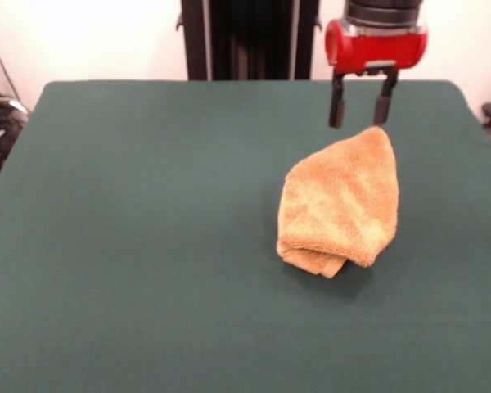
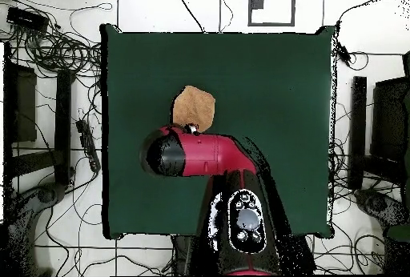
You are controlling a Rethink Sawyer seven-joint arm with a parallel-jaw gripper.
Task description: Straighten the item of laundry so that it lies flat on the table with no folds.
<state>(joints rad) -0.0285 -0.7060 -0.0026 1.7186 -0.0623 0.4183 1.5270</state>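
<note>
The orange-tan towel (image 1: 340, 201) lies bunched and folded over on itself on the dark green table (image 1: 147, 246), right of centre in the front view. Its lower edge is doubled under. My gripper (image 1: 360, 105) hangs open just above the towel's far tip, its two black fingers apart and holding nothing. In the overhead view the towel (image 2: 194, 106) shows just beyond the red arm (image 2: 200, 155), which hides the gripper. No care tag shows.
The robot's black pedestal (image 1: 250, 39) stands at the table's far edge. Cables and equipment (image 2: 56, 50) lie on the floor around the table. Green cloth extends wide to the left of the towel in the front view.
</note>
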